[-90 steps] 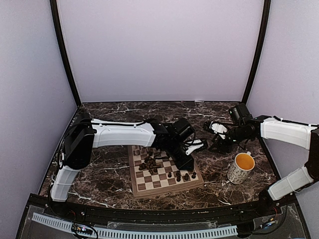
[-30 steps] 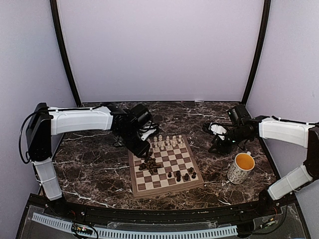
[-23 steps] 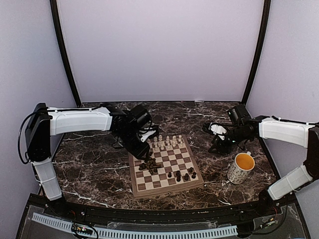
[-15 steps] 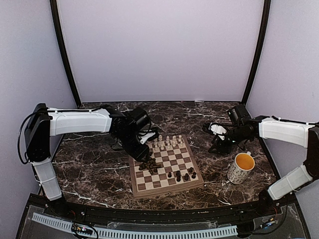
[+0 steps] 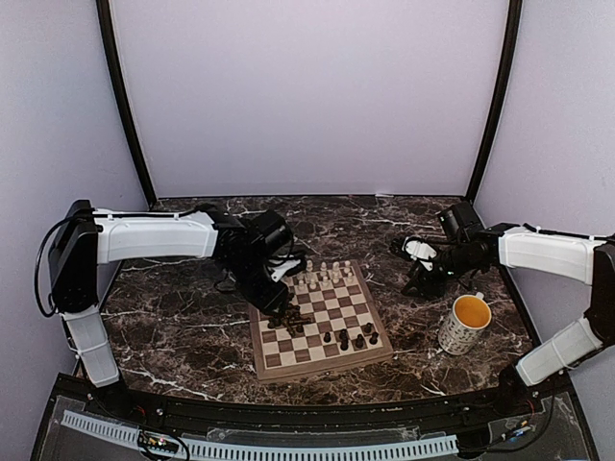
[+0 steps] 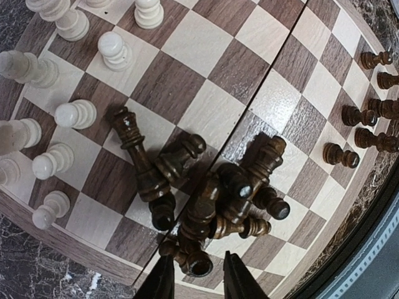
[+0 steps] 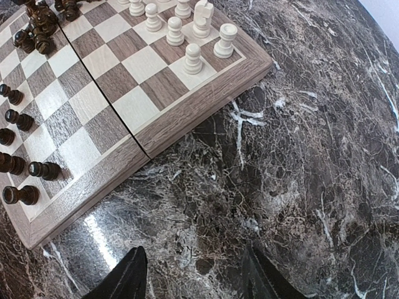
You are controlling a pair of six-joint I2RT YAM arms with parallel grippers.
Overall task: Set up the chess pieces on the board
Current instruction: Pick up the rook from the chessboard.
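The board (image 5: 322, 368) lies at the table's middle. Cream chess pieces (image 5: 325, 276) stand along its far edge. A few dark pieces (image 5: 351, 338) stand near its front right. A pile of fallen dark pieces (image 5: 291, 322) lies at its left. In the left wrist view the pile (image 6: 218, 199) lies tangled, with cream pieces (image 6: 62, 112) at left and dark pawns (image 6: 368, 112) at right. My left gripper (image 5: 285, 303) (image 6: 196, 265) is open, its fingers either side of one dark piece at the pile's near edge. My right gripper (image 5: 420, 279) (image 7: 194, 268) is open and empty over bare marble, beside the board (image 7: 187, 109).
A speckled mug (image 5: 465, 325) with a yellow inside stands on the marble to the right of the board, near my right gripper. Black frame posts rise at the back left and back right corners. Purple walls close in the table.
My left arm has swung from the board's right side to its left. The left gripper is now over the dark pile. The right arm has barely moved.
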